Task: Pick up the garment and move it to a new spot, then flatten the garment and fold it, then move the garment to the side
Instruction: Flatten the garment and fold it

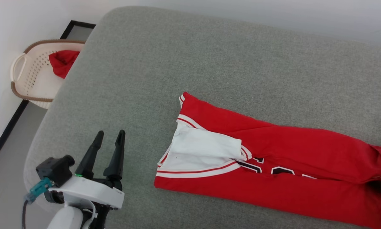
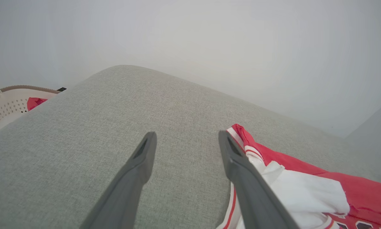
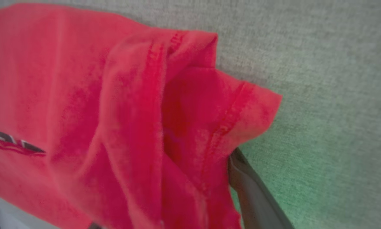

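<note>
Grey cushion under left pincer — fingers spread, near garment.

I can read no whole word or number anywhere. The garment lying before me carries black, white-outlined characters on its red front. Folds of red cloth cover all but a thin strip of them, so I cannot tell which letters or digits they are. My right wrist view catches another blurred scrap, just as unreadable.
</note>
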